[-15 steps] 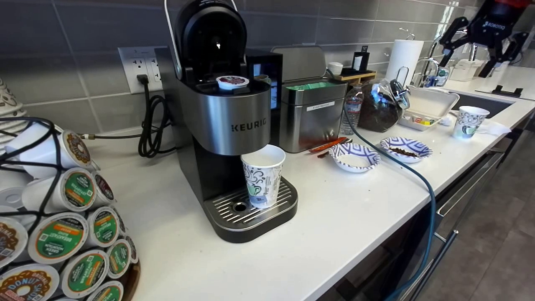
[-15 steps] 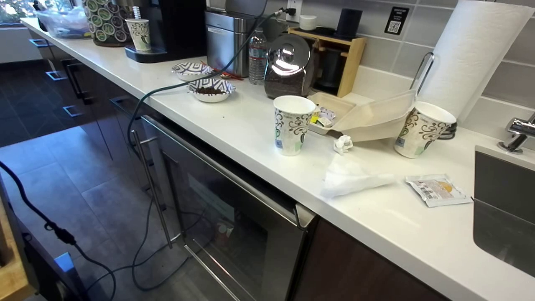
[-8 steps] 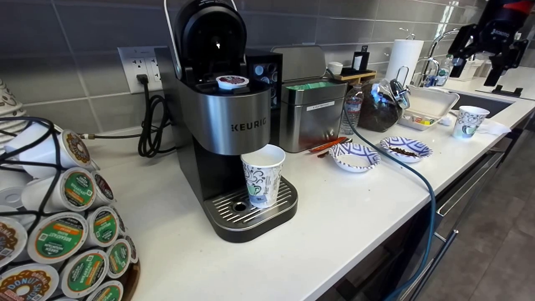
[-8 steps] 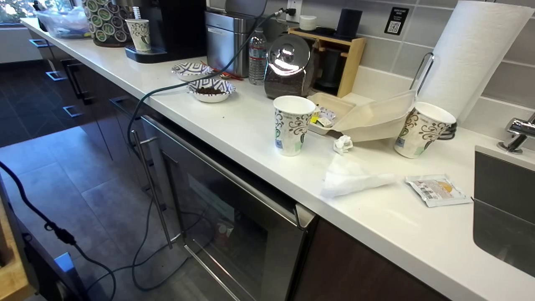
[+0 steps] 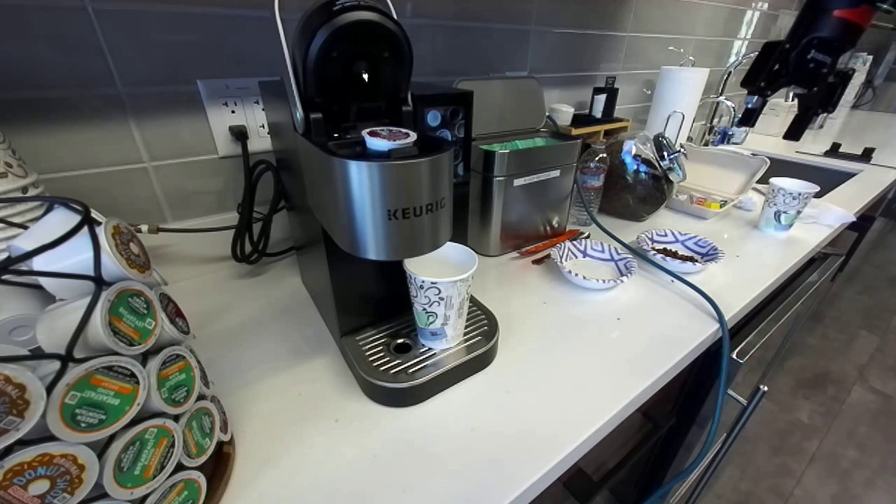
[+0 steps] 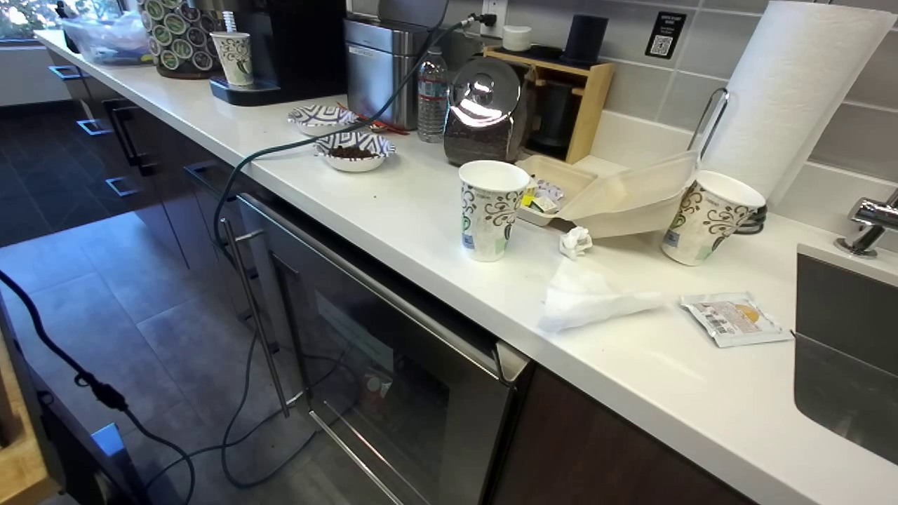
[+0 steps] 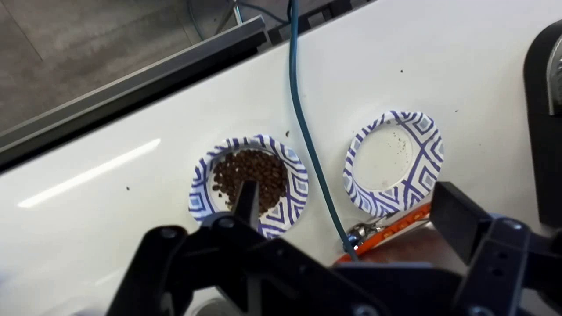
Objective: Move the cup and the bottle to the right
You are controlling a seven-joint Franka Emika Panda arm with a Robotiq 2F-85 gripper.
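The cup (image 5: 787, 203), white and patterned, stands upright near the counter's front edge; it also shows in an exterior view (image 6: 492, 214). The clear bottle (image 5: 590, 182) stands upright between the metal box and the dark jar; it also shows in an exterior view (image 6: 432, 98). My gripper (image 5: 773, 124) is open and empty, held high above the counter, apart from both. In the wrist view, the open gripper (image 7: 347, 195) points down over two patterned bowls. The cup and the bottle cannot be made out in the wrist view.
A bowl of coffee beans (image 7: 296, 184) and another bowl (image 7: 428, 140) lie below, with a cable (image 7: 303, 114) between them. A coffee machine (image 5: 392, 203) bears a taller-looking cup (image 5: 441, 301). A dark jar (image 6: 484, 112), tilted cup (image 6: 712, 217) and sink (image 6: 842, 294) also show.
My gripper has turned and lowered slightly, shifting right and then back left in an exterior view. It stays open. The cup and the bottle have not moved.
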